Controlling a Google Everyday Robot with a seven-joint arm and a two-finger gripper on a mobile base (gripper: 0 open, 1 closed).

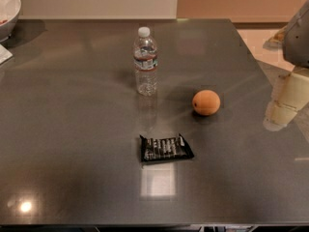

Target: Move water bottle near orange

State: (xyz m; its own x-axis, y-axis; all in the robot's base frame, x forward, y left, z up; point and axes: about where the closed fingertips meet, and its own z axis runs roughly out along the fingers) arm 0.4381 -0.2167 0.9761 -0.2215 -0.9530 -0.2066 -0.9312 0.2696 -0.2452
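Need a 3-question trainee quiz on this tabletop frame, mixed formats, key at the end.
1. True or false: the water bottle stands upright and touches the orange.
2. Which thing lies nearest the front edge of the table? A) water bottle B) snack wrapper C) orange
3. Fill in: the gripper is at the picture's ___ edge, away from the bottle.

Key:
1. False. The bottle is upright, but it stands apart from the orange.
2. B
3. right
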